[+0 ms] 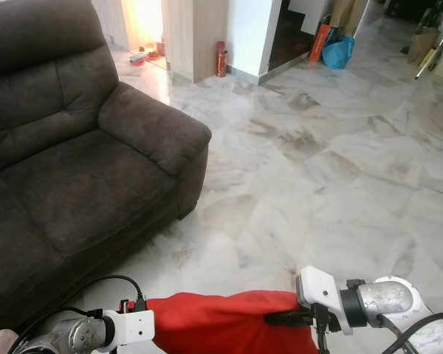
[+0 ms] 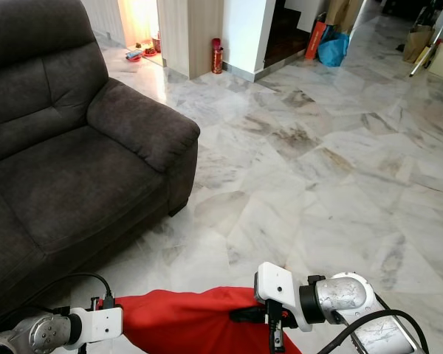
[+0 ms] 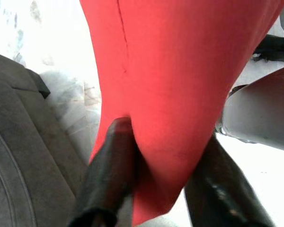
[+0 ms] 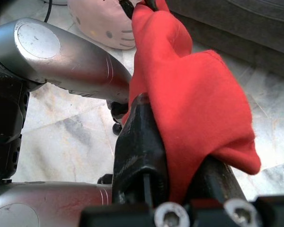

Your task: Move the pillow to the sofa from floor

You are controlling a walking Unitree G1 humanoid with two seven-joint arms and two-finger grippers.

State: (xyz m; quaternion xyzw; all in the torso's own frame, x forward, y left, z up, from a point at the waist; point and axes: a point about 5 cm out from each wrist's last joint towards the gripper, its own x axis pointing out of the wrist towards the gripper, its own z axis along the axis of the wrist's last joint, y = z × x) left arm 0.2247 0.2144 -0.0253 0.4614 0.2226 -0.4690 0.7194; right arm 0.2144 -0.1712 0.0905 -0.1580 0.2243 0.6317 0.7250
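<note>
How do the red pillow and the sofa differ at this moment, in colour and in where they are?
The red pillow is bright red; the sofa is dark brown. The pillow hangs between the left gripper and the right gripper, both shut on its fabric, while the sofa stands on the marble floor to the robot's left. Both are soft fabric.

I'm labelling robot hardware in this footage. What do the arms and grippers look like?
Both arms are brushed silver cylinders ending in white boxy wrist blocks. The left gripper and right gripper each have two long black fingers. Black cables loop off the left arm and the right arm; a small red part sits by the left wrist block.
</note>
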